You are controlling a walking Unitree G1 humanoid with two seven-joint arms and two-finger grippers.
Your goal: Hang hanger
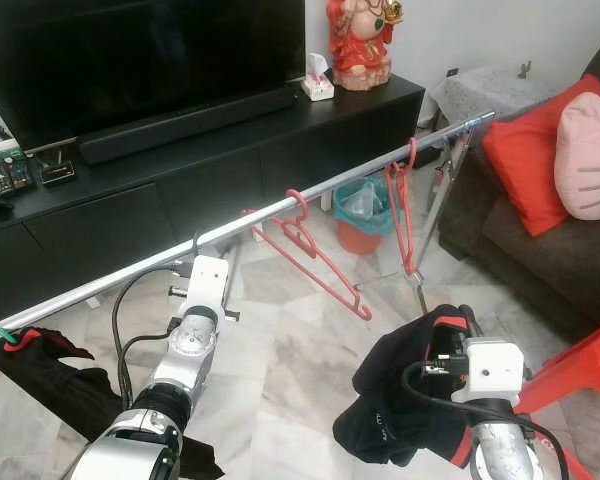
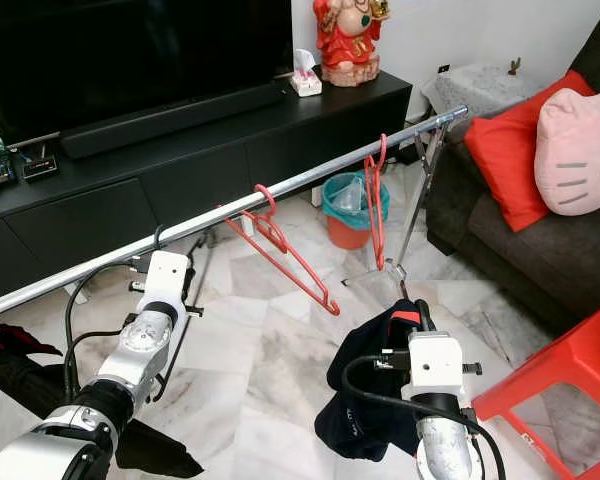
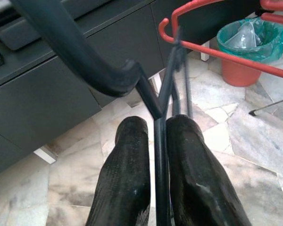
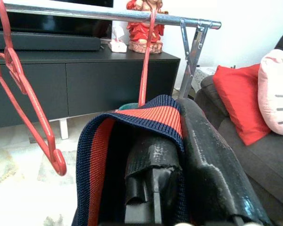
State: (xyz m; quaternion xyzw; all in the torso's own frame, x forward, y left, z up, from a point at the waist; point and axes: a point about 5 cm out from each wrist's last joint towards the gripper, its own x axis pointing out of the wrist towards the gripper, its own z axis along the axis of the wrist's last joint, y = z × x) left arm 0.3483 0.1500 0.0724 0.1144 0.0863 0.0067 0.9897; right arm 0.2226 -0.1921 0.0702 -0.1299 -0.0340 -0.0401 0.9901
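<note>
The left tool (image 3: pixel 158 155) pinches a thin black wire hanger (image 3: pixel 108 77) between its ribbed fingers, the hook raised up to the shiny metal rail (image 1: pixel 250 221) beside a red plastic hanger (image 1: pixel 315 255). The right tool (image 4: pixel 179 155) clamps a dark, red-trimmed knit garment (image 1: pixel 405 395), whose folds hide one fingertip and drape below it.
</note>
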